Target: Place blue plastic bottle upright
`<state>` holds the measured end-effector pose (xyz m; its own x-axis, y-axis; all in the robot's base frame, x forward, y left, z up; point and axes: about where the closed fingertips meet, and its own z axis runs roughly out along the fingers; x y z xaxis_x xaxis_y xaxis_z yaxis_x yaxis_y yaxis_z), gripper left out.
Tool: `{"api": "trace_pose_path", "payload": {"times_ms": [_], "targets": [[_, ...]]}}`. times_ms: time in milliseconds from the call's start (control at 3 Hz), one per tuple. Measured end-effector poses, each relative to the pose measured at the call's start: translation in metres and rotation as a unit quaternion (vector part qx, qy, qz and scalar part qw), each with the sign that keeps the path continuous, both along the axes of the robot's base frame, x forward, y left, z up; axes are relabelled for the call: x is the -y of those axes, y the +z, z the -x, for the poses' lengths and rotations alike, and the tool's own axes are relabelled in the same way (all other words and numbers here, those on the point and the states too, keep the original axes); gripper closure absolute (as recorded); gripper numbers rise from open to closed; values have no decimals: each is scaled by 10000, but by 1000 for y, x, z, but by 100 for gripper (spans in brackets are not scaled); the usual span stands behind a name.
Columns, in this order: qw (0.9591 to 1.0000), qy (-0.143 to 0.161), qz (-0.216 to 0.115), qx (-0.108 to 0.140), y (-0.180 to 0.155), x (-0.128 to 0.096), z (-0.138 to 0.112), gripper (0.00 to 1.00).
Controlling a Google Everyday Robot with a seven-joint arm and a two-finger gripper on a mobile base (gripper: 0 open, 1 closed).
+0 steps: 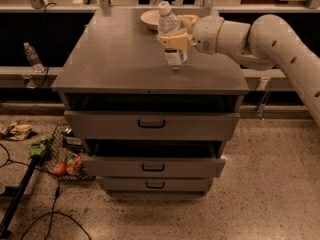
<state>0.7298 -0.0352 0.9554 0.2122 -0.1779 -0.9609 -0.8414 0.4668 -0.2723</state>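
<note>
The blue plastic bottle, clear with a white cap and a white label with dark print, stands nearly upright over the grey cabinet top, its base at or just above the surface. My gripper comes in from the right and is shut on the bottle's middle. A pale bowl sits just behind the bottle at the back of the top.
The cabinet has several drawers, the upper ones pulled slightly out. A small clear bottle stands on the ledge at left. Cables, a pole and litter lie on the floor at lower left. A shelf rail runs behind the cabinet.
</note>
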Motion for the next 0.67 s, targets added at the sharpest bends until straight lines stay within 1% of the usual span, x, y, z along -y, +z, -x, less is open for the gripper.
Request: {"api": "trace_pose_path", "payload": {"times_ms": [333,667], "targets": [[9986,-84,-518,68,-2,6,-4,100],[9960,-242,-854,-63,-9,13,-6,98]]}}
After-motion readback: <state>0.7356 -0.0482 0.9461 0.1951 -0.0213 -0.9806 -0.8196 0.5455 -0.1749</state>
